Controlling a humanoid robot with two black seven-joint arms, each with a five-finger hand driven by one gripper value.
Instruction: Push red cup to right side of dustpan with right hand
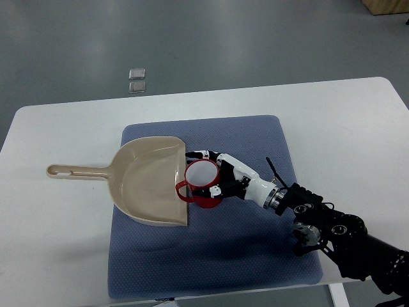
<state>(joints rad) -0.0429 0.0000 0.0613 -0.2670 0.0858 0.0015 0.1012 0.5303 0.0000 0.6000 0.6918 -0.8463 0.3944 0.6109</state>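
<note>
A red cup [202, 184] with a white inside stands upright on the blue mat, its handle touching the open right edge of the beige dustpan [146, 182]. The dustpan's long handle points left over the white table. My right hand [214, 173] reaches in from the lower right and lies against the cup's right side, fingers spread around its rim and wall, not closed on it. The left arm is not in view.
The blue mat [255, 249] covers the middle of the white table [345, 128]. Two small clear squares [137, 80] lie on the grey floor beyond the table's far edge. A wooden box corner [386, 6] shows at the top right.
</note>
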